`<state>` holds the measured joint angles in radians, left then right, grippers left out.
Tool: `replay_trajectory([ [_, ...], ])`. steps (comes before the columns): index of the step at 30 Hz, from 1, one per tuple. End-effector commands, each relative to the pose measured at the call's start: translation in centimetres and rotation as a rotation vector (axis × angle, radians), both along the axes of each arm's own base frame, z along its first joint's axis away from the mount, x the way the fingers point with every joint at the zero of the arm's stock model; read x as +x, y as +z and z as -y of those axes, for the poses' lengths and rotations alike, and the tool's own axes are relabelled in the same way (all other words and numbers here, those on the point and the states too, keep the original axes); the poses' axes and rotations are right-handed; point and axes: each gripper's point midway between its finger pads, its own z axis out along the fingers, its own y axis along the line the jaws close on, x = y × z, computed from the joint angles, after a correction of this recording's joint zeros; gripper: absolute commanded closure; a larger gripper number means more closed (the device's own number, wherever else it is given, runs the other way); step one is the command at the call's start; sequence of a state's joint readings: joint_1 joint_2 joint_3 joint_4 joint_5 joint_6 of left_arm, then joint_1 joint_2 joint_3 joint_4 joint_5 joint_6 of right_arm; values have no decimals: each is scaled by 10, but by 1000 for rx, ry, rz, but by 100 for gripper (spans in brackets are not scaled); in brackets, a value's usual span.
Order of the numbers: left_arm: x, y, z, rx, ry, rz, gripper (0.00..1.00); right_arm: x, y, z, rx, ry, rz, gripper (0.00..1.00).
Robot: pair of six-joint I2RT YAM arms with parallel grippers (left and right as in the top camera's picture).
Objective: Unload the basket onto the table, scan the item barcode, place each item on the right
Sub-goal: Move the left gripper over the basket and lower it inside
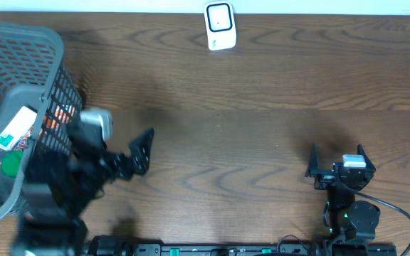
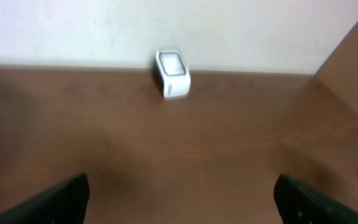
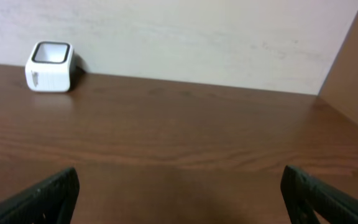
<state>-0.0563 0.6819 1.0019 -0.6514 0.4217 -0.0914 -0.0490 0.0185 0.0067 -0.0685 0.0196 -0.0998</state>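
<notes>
I judge the first step, picking, is not yet begun: the left gripper (image 1: 139,152) and right gripper (image 1: 337,160) both stand apart and empty, so the left must next reach into the one basket (image 1: 20,50), where perhaps three items (image 1: 16,128) lie, well apart from the one scanner (image 1: 220,26).

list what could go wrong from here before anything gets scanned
1. The items lie jumbled in the basket, so the open, empty left gripper may snag the mesh or tip the basket when reaching in.
2. The scanner is small and sits at the far edge of the table. An item swung toward it could knock it, or show it the wrong face.
</notes>
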Motion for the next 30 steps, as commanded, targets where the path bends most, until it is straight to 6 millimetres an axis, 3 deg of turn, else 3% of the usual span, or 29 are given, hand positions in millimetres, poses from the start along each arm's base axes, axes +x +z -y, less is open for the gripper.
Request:
replay_trajectory([
  [1,11,49,4,3,-21,-63,5,0,-1,0,-14,0,-3,1],
  [3,11,51,4,7,-21,-158,5,0,-1,0,-14,0,-3,1],
  [5,8,39,3,21,-23,-264,5,0,-1,0,-14,0,-3,1],
  [8,17,30,2,53,-35,-294,5,0,-1,0,-14,0,-3,1],
  [11,24,39,-12,20,78,-298,5,0,-1,0,-14,0,-3,1],
  [13,28,52,-37,-5,241,-280,5,0,-1,0,-14,0,-3,1],
  [15,27,69,-74,-22,453,-245,5,0,-1,0,-14,0,-3,1],
  [20,-5,93,-152,-85,886,-223,5,0,-1,0,-14,0,-3,1],
  [26,-42,63,-217,-225,1274,-354,5,0,-1,0,-14,0,-3,1],
  [30,-46,38,-258,-302,1455,-453,5,0,-1,0,-14,0,-3,1],
])
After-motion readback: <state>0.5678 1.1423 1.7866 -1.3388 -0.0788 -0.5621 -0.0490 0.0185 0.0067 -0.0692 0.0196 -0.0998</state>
